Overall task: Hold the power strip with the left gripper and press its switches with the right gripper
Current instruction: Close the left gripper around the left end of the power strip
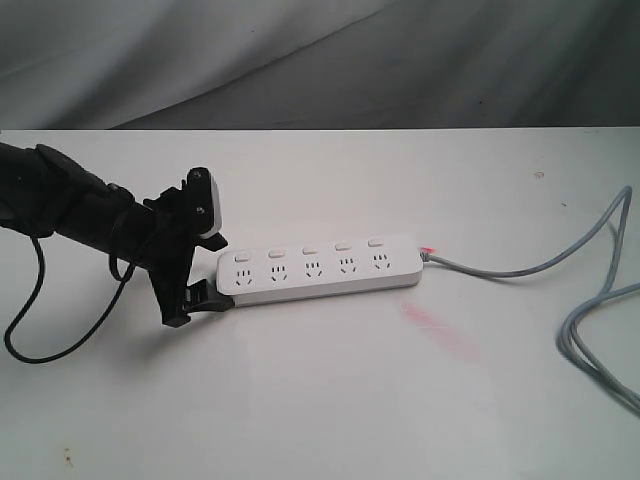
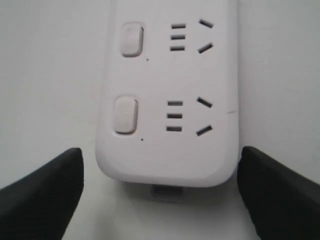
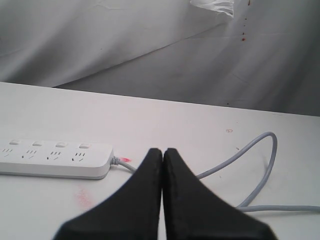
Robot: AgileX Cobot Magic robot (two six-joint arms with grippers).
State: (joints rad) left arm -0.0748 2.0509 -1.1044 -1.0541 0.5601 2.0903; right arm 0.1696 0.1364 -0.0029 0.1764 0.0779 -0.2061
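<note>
The white power strip (image 1: 320,270) lies flat on the white table, its grey cord (image 1: 540,268) leaving from the right end. Five small rocker switches (image 1: 310,248) sit in a row above the sockets. My left gripper (image 1: 212,260) is open and straddles the strip's left end. In the left wrist view that end (image 2: 165,155) lies between the two black fingers (image 2: 45,195), with a narrow gap on each side, and two switches (image 2: 125,115) show. My right gripper (image 3: 163,151) is shut on nothing, hanging above the table right of the strip (image 3: 55,157). It is out of the exterior view.
The grey cord (image 3: 260,150) loops over the right side of the table (image 1: 300,400) and off its edge. A faint red smear (image 1: 440,330) marks the tabletop near the strip's right end. A grey cloth backdrop (image 1: 320,60) hangs behind. The left arm's black cable (image 1: 40,330) droops on the table.
</note>
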